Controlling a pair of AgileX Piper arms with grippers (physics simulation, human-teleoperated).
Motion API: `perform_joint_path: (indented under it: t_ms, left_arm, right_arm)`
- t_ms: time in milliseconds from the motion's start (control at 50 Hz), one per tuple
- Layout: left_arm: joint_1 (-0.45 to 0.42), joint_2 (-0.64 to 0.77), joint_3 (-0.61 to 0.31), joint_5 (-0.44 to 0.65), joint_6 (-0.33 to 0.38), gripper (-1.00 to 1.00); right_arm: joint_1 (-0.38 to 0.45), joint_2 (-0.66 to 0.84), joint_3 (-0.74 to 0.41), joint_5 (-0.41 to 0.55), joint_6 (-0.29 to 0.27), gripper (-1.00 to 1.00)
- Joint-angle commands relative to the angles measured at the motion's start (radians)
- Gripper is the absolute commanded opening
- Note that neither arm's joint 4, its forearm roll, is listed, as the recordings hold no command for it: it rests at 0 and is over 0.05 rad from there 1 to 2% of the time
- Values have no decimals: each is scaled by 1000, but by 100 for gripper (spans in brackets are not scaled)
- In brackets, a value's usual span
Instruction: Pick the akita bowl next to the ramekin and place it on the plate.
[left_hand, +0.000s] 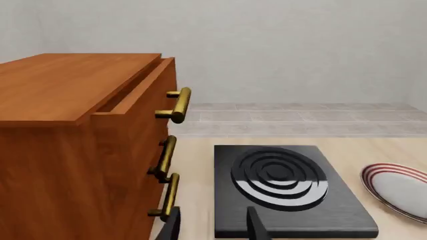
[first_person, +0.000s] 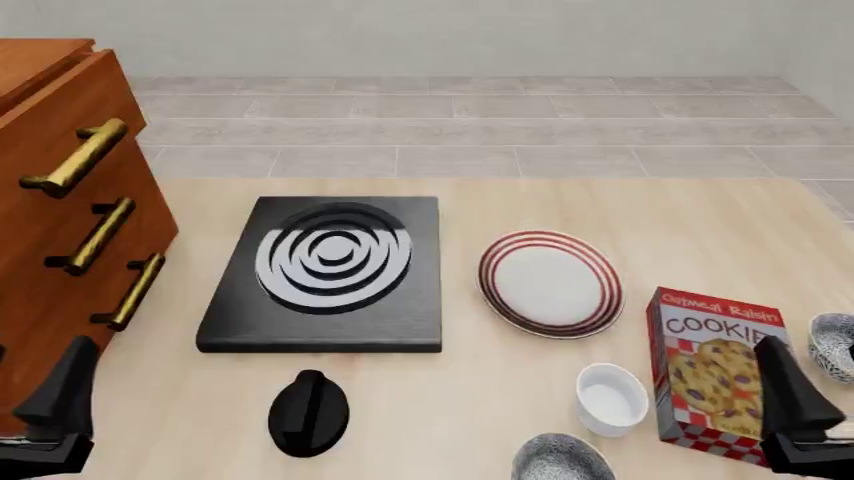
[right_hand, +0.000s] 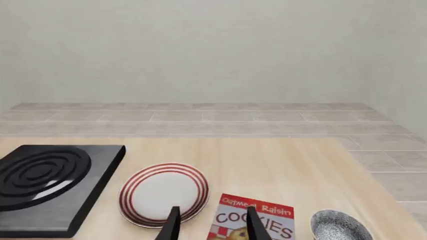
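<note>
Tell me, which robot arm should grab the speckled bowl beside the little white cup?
Probably the right gripper. The speckled grey-and-white akita bowl sits beside the white ramekin on its side; the left gripper waits far off by the wooden drawers.

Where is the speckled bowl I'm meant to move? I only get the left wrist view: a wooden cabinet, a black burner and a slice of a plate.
Observer: The front view shows the akita bowl at the table's near edge, close beside the ramekin.
Operator: Is it the only bowl like that?
Observer: No. A second speckled bowl sits to the right of the cookie box, away from the ramekin.
Operator: Is the other arm holding anything?
Observer: No. In its wrist view the right tool is open, with nothing between its fingers.
</note>
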Motion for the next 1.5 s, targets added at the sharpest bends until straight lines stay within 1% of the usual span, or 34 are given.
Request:
perform_joint_path:
  t_ms: [20, 80, 180, 240, 320, 340, 380, 500, 560, 580, 600, 620, 640, 660, 740, 800, 880, 900, 920, 940, 980, 1020, 1040, 1060, 1100, 1140, 1160, 1220, 1280, 1340, 1420, 1500]
  left_arm:
    - [0, 5, -3, -1, 0, 100]
    - [0, 5, -3, -1, 0, 100]
    - [0, 5, -3, -1, 0, 100]
    - [0, 5, -3, -1, 0, 100]
    - [0, 5, -3, -1, 0, 100]
    - [0, 5, -3, -1, 0, 100]
    - [0, 5, -3, -1, 0, 100]
    - [0, 5, -3, -1, 0, 100]
    - [0, 5, -3, -1, 0, 100]
    - [0, 5, -3, -1, 0, 100]
    - [0, 5, -3, -1, 0, 100]
    - [0, 5, -3, -1, 0, 100]
    - [0, 5, -3, -1, 0, 100]
    - [0, 5, -3, -1, 0, 100]
    - [0, 5, -3, -1, 0, 100]
    - [0, 5, -3, -1, 0, 100]
    - [0, 5, -3, -1, 0, 100]
    - [0, 5, -3, -1, 0, 100]
    - [0, 5, -3, -1, 0, 100]
    - [0, 5, -3, -1, 0, 100]
    - [0, 5, -3, -1, 0, 100]
    - [0, 5, -3, -1, 0, 100]
    - [0, 5, -3, -1, 0, 100]
    - [0, 5, -3, -1, 0, 100]
    - [0, 5, -3, -1, 0, 100]
    - [0, 5, -3, -1, 0, 100]
    - [0, 5, -3, -1, 0, 100]
    - [0, 5, -3, -1, 0, 100]
    - [0, 5, -3, -1, 0, 100]
    - [0, 5, -3, -1, 0, 100]
    - [0, 5, -3, -1, 0, 100]
    - [0, 5, -3, -1, 0, 100]
  right_arm:
    - [4, 13, -4, -4, -5, 100]
    - [6, 30, -4, -14, 0, 100]
    - [18, 61, -2, -41, -15, 100]
    - [22, 99, -2, -68, -8, 100]
    - [30, 124, -2, -88, -29, 100]
    - [34, 129, -3, -91, -45, 100]
    - [31, 136, -6, -94, -46, 100]
    - [39, 186, -41, -88, -55, 100]
    - [31, 253, -71, -92, -36, 100]
    - [28, 277, -81, -98, -55, 100]
    - [26, 274, -92, -88, -65, 100]
    - [32, 239, -113, -50, -82, 100]
    - [31, 245, -123, -39, -82, 100]
    - [43, 228, -150, -4, -105, 100]
    - [58, 229, -193, 48, -99, 100]
    - [68, 233, -223, 79, -112, 100]
    - [63, 268, -242, 91, -126, 100]
    - [61, 305, -252, 96, -113, 100]
    - [69, 306, -263, 107, -81, 100]
    - [71, 326, -272, 114, -78, 100]
    - [72, 321, -293, 141, -101, 100]
    - [74, 332, -299, 148, -98, 100]
    - [83, 332, -317, 176, -85, 100]
    - [85, 325, -324, 189, -87, 100]
    - [103, 346, -336, 202, -53, 100]
    - [97, 352, -352, 211, -44, 100]
    - [103, 360, -366, 221, -48, 100]
    - [121, 388, -389, 243, -29, 100]
    - [136, 398, -408, 270, -38, 100]
    - [146, 401, -418, 296, -36, 100]
    - [173, 412, -418, 349, -7, 100]
    - [174, 386, -422, 380, -28, 100]
